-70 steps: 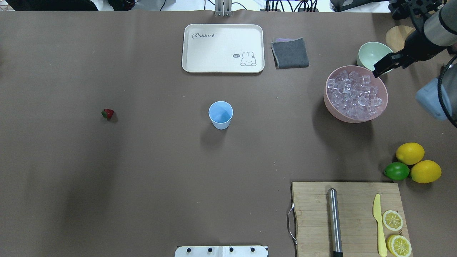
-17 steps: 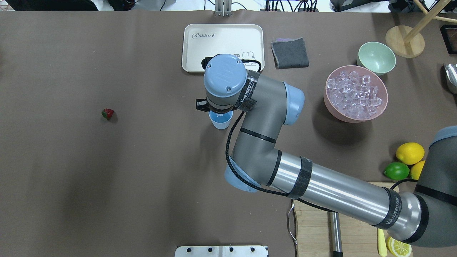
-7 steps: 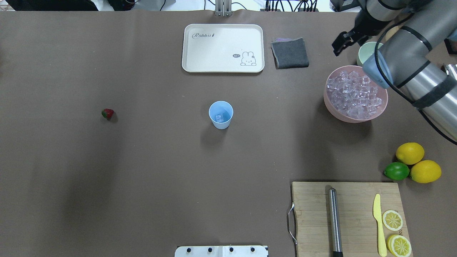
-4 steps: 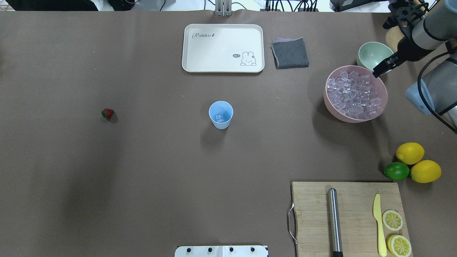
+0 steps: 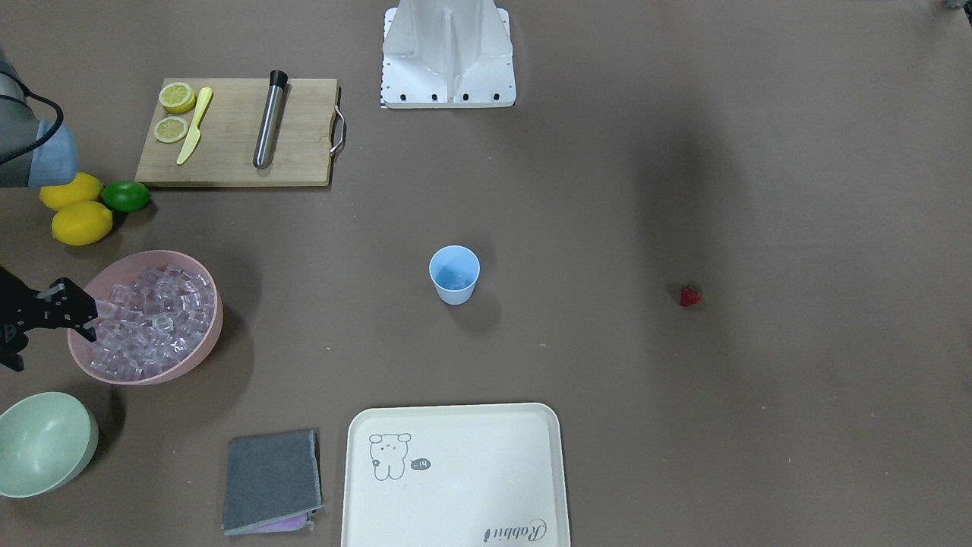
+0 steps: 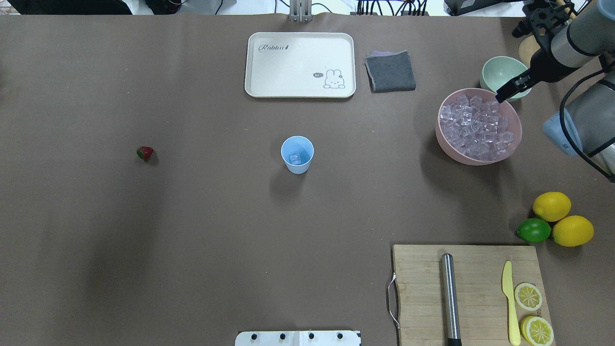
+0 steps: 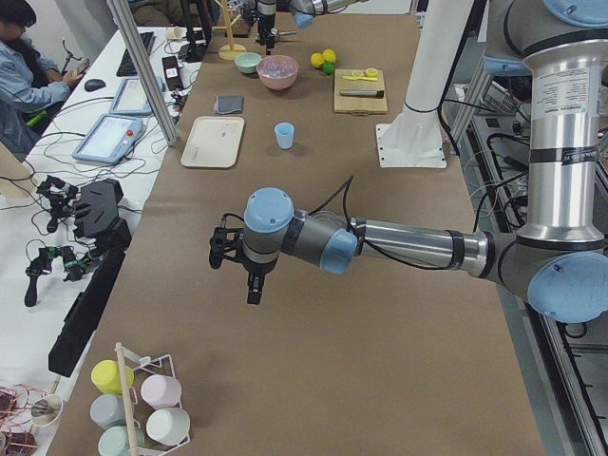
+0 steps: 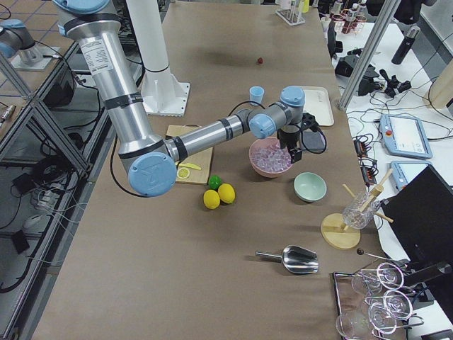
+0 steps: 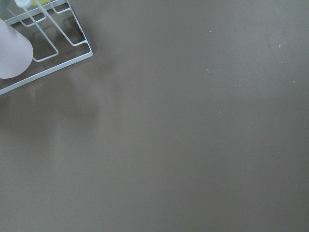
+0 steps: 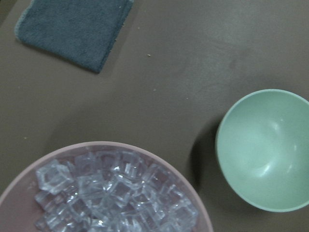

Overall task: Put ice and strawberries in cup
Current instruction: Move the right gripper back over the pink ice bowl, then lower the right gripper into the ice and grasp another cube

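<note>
Clear ice heaped just beneath right pincer; pincer's gap unreadable, nothing visibly held. Ice-fetching step; next: descend, pinch cube, carry to cup.

Overhead view. Cup at frame centre, one ice cube in it. Strawberry far left, level with cup. Tray above cup at top centre, cloth to its right. Wide bowl at mid right, ice heap inside. Smaller bowl just beside it, upper right, not touching. Cutting board at lower right.
</note>
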{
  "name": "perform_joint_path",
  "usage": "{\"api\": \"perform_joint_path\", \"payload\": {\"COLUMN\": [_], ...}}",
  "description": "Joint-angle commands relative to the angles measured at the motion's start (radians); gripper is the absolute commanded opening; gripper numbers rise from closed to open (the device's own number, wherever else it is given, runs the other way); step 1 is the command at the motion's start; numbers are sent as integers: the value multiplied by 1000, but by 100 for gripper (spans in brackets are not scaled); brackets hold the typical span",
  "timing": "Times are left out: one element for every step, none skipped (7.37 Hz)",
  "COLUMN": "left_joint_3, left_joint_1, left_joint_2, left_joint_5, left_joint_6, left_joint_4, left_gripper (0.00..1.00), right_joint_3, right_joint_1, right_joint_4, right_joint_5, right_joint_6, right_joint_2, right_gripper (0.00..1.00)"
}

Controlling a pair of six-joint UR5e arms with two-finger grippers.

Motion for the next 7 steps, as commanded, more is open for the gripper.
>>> {"api": "perform_joint_path", "payload": {"left_joint_3": [2,4,2,-1,-1,2,2], "left_joint_1": [0,0,0,0,0,0,0], "left_joint_2": [5,8,8,8,8,8,8], "left_joint_5": [0,1,1,1,1,1,1], "left_joint_6": [-1,-1,-1,-2,-2,-2,-4], "left_joint_4": [-10,-13,-15,-15,-15,-15,-15], "left_gripper": [98,98,98,98,98,98,98], "right_joint_3": [23,32,32,32,26,32,23], "right_joint_1": [-70,-72,-87,-107,-125,-125,-134], "right_joint_4": [-14,-14,-14,-14,-14,-14,-13], "right_joint_5": [-42,-42,-47,-49,-52,-50,-52], "right_joint_6": [44,44,47,48,50,48,48], "right_joint_2": [-22,-28,-37,-37,-37,-37,-37], "right_gripper": [89,89,89,90,90,90,90]}}
